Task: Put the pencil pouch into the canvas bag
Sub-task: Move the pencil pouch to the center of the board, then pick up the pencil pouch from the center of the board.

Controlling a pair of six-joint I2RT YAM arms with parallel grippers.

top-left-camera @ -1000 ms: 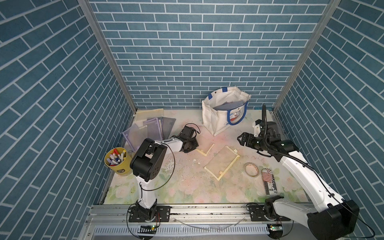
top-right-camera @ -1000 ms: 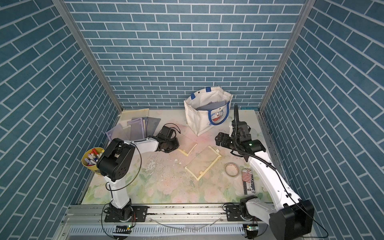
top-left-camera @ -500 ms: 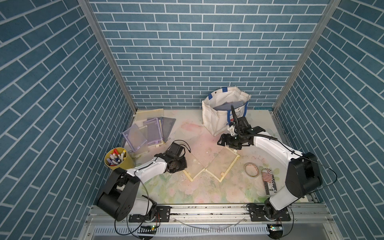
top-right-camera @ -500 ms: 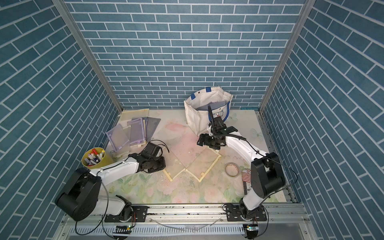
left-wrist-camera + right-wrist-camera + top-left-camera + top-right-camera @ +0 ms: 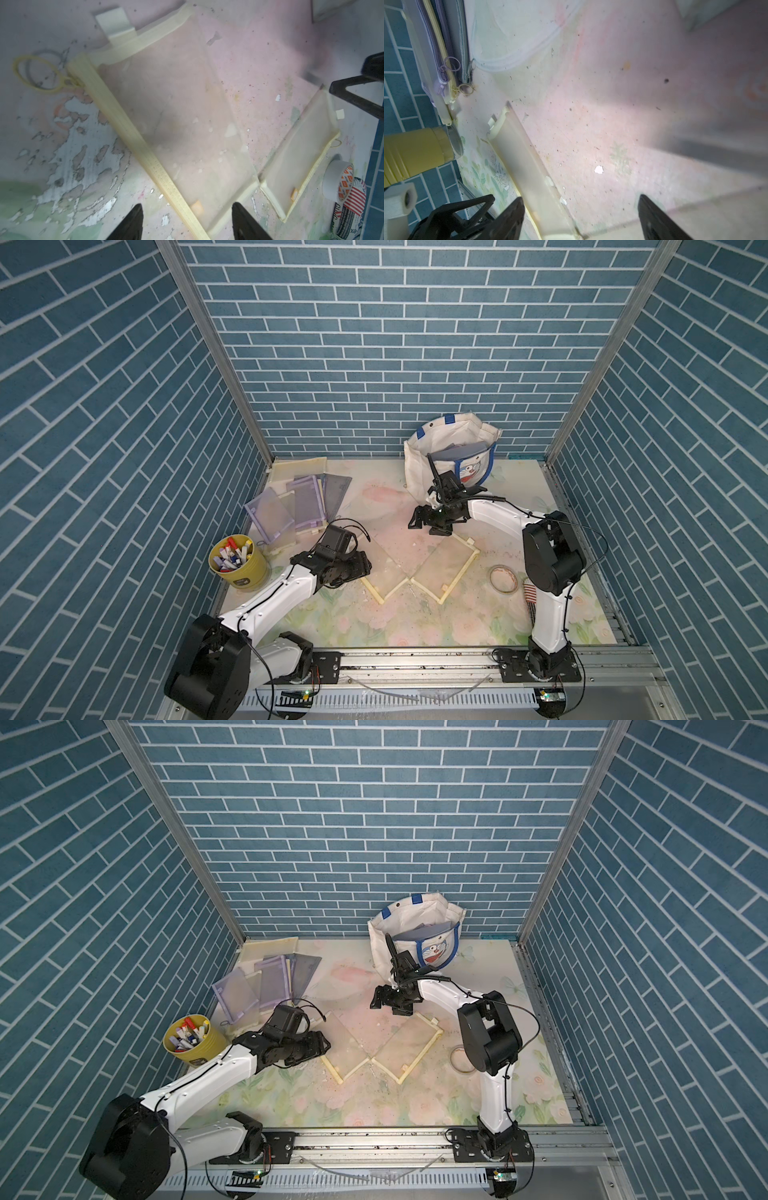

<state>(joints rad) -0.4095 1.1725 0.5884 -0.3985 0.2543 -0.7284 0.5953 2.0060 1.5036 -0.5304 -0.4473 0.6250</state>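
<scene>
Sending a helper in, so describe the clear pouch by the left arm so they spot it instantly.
On the floral table, two clear cream-edged pouches meet corner to corner mid-table. It's the pouch nearer the yellow marker cup, in front of the left pincer.

Blue brick walls (image 5: 374,344), floral tabletop (image 5: 374,622)

Even light; wrist views perhaps motion-blurred.

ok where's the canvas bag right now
In both top views the canvas bag stands at the back of the table by the brick wall, right of centre, just behind the right gripper.
</scene>
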